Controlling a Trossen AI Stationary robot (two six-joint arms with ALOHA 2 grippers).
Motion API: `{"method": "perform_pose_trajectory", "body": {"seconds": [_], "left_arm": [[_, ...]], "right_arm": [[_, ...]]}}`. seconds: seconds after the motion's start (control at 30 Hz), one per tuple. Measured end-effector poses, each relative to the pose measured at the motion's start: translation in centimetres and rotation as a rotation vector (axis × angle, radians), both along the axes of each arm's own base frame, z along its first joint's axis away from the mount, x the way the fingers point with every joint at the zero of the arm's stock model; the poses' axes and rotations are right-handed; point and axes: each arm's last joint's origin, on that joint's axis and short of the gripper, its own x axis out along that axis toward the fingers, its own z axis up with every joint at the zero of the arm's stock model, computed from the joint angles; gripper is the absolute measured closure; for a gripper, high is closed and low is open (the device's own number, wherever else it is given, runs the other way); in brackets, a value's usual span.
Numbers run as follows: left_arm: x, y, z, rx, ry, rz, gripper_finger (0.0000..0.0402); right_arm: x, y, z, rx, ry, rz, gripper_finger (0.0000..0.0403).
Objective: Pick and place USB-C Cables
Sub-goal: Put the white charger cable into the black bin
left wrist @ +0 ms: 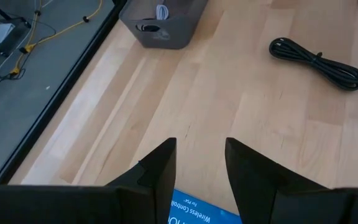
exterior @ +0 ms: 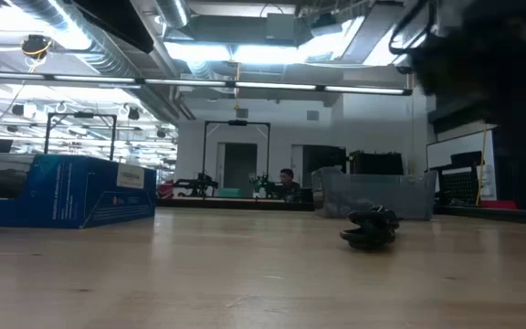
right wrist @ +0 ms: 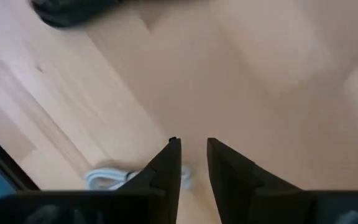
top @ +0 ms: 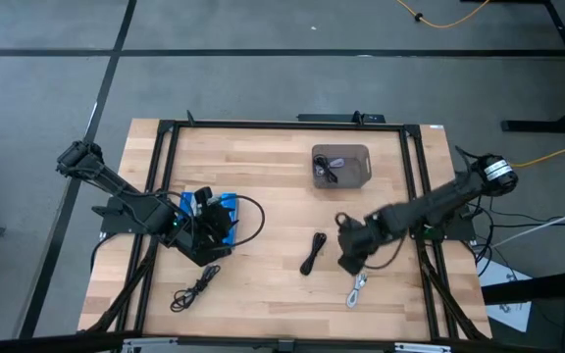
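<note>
Reaching for white cable (top: 357, 290), lower right of centre in high view: right gripper (top: 349, 261) hovers just above it, fingers parted, nothing held. Next, you lower, straddle, clench. Left gripper (top: 207, 245) idle, released, over blue box (top: 214, 211).

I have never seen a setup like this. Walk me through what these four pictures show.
This is a two-armed robot at a wooden table. One picture looks down from above, one looks level across the tabletop, and two come from cameras on the wrists.

The left gripper hovers over a blue box, jaws open and empty. The right gripper hangs just above a white cable, jaws slightly apart, holding nothing.

Two black cables lie loose: one mid-table, one near the front left. A grey bin at the back already holds cables.
</note>
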Motion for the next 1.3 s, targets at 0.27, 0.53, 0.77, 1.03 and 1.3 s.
{"method": "perform_pose_trajectory", "body": {"seconds": [0.27, 0.53, 0.77, 1.03, 1.3], "left_arm": [[0.0, 0.0, 0.0, 0.000, 0.000, 0.001, 0.0271], [0.0, 0.0, 0.0, 0.001, 0.000, 0.001, 0.0271], [0.0, 0.0, 0.0, 0.001, 0.001, 0.000, 0.0271], [0.0, 0.0, 0.0, 0.006, 0.004, -0.003, 0.0271], [0.0, 0.0, 0.0, 0.007, 0.005, -0.004, 0.0271]], "right_arm": [[-2.7, 3.9, -2.7, 0.134, 0.062, -0.343, 0.0321], [-3.7, 6.2, -1.6, 0.059, -0.060, -0.609, 0.0332], [-2.3, 9.8, -2.1, 0.094, -0.087, -0.673, 0.0358], [-0.9, 12.7, -2.4, -0.053, 0.121, -0.694, 0.0377], [0.1, 13.4, -1.0, -0.217, 0.105, -0.662, 0.0388]]}}
